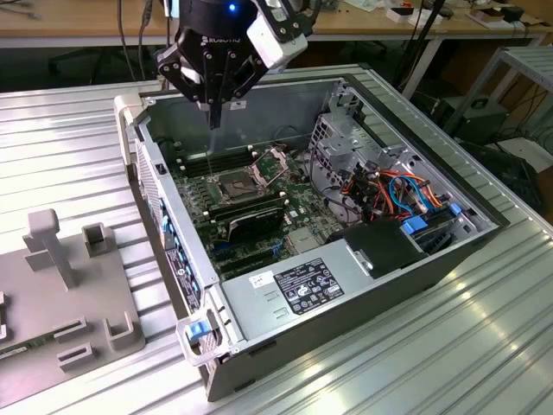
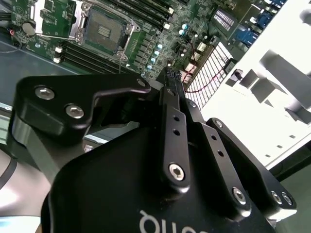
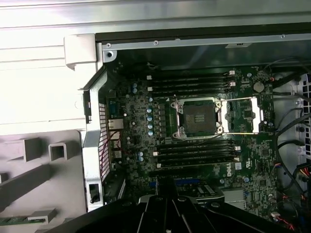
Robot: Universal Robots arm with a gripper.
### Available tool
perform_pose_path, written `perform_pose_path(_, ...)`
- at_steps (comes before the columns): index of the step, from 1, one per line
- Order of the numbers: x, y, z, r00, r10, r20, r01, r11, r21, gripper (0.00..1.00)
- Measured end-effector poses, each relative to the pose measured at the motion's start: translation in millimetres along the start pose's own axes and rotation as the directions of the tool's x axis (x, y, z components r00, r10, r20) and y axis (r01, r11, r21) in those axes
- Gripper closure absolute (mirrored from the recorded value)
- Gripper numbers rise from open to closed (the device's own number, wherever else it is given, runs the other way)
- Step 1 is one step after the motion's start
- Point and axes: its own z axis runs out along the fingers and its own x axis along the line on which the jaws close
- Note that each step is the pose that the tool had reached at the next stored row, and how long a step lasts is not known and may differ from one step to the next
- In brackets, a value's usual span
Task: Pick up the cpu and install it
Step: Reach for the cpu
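My gripper point(image 1: 213, 119) hangs above the far end of the open computer case point(image 1: 160, 194), its two black fingers point(image 2: 171, 121) pressed together and pointing down, with nothing visible between them. The cpu is out of view. Below and a little toward the case's middle lies the dark square socket point(image 1: 235, 183) point(image 2: 104, 30) point(image 3: 199, 118), its pin field bare. Its metal frame point(image 1: 275, 162) point(image 3: 243, 114) is swung open to one side. The gripper is well clear of the motherboard.
A long black card point(image 1: 251, 223) sits just in front of the socket, and memory slots point(image 3: 194, 154) flank it. The power supply point(image 1: 320, 285) fills the near end, with coloured cables point(image 1: 389, 194) at the exterior view's right. A grey fixture point(image 1: 60, 294) stands outside the case.
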Motion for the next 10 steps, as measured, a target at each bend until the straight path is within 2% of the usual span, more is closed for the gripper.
perform_pose_path(10,14.4,-1.0,-0.4,1.0000,0.000,0.0000,0.000,1.0000,-0.0001,0.89)
